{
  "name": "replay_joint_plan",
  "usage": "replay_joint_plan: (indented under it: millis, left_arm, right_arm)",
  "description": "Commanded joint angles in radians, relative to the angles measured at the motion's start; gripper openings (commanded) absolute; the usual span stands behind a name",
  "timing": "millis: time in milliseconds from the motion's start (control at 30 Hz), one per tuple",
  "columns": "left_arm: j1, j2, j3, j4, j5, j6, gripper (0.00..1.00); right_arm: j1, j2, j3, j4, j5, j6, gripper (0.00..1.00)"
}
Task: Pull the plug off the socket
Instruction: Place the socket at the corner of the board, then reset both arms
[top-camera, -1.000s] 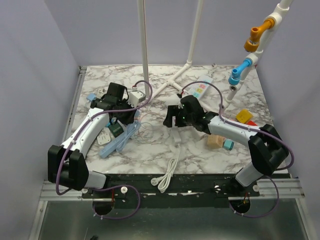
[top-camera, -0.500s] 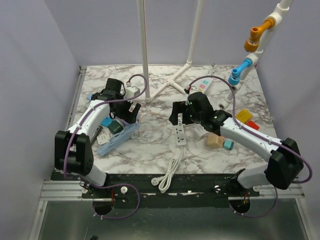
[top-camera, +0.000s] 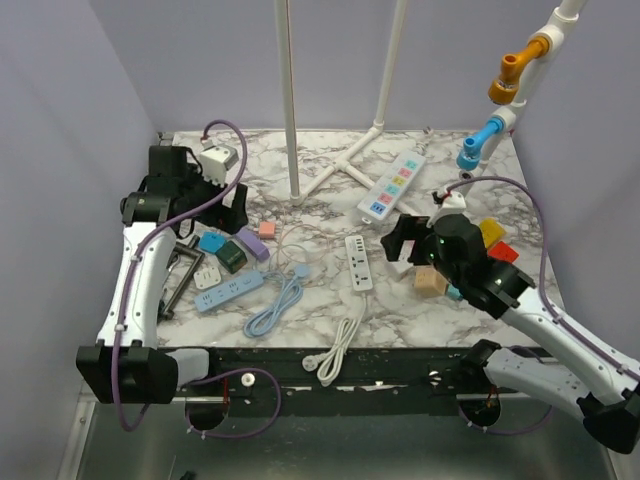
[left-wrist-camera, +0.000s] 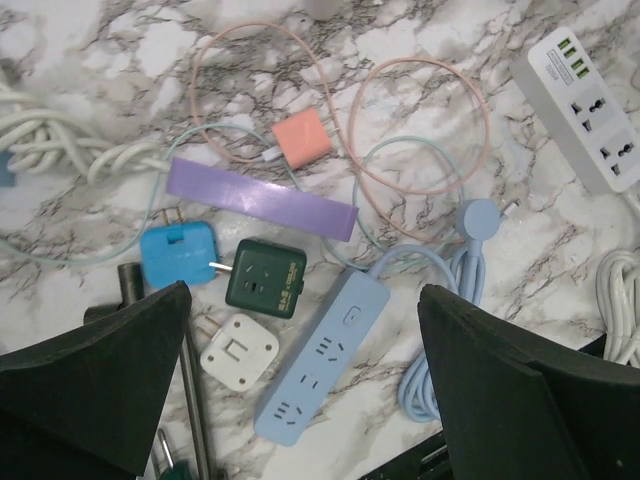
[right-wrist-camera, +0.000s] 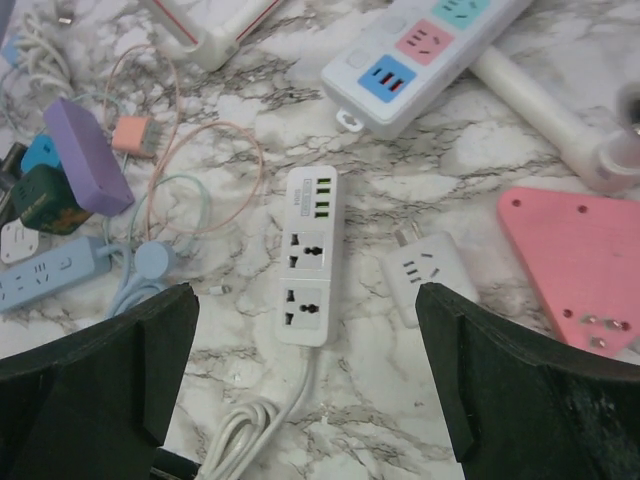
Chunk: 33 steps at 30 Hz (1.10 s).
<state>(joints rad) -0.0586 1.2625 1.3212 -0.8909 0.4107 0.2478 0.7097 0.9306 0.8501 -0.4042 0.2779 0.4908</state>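
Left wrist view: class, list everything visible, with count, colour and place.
white power strip: 1, white, top right
blue power strip: 1, light blue, bottom centre
blue cable: 1, light blue, lower right
pink charger: 1, pink with looped pink cable, upper centre
purple bar: 1, purple, centre left
blue adapter: 1, blue, left
green adapter: 1, dark green, centre
white adapter: 1, white, lower left
white cable: 2 bundles, white, upper left and right edge
left gripper: 1, black, open, bottom corners
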Motion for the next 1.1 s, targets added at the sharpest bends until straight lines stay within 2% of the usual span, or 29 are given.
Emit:
replay_joint_plan:
  millis: [0, 133, 233, 433, 500, 667, 867, 967, 1067]
  left_arm:
    - [0.119, -0.066, 0.023, -0.084, 0.084, -0.013, 0.99]
    - [0.2, -0.096, -0.016, -0.032, 0.098, -0.042, 0.99]
    - [0.267, -0.134, -0.079, 0.056, 0.155, -0.091, 0.99]
    - [0.335, -0.243, -0.291, 0.361, 0.126, -0.206, 0.98]
    - [0.335, -0.252, -0.346, 0.43, 0.106, -0.215, 0.98]
    - [0.336, -0.173, -0.418, 0.527, 0.066, -0.194, 0.98]
    - [0.335, -0.1, -0.512, 0.677, 0.065, -0.183, 0.98]
    - [0.333, -0.147, -0.638, 0.867, 0.085, -0.191, 0.98]
    - [0.333, -0.204, -0.777, 1.111, 0.137, -0.209, 0.98]
  right_arm:
    - [0.003, -0.1, -0.045, -0.144, 0.234, 0.086, 1.0]
    - [-0.005, -0.102, -0.082, -0.192, 0.336, 0.13, 1.0]
    - [-0.037, -0.124, -0.128, -0.163, 0.44, 0.185, 1.0]
    - [-0.116, -0.288, -0.297, 0.09, 0.617, 0.212, 1.0]
    - [-0.123, -0.311, -0.35, 0.215, 0.656, 0.146, 1.0]
    - [-0.148, -0.165, -0.376, 0.347, 0.711, 0.006, 1.0]
    - [-0.346, 0.008, -0.484, 0.614, 0.51, -0.063, 1.0]
    - [-0.424, 0.076, -0.491, 0.7, 0.415, -0.082, 1.0]
    - [-0.439, 0.122, -0.522, 0.891, 0.359, -0.19, 1.0]
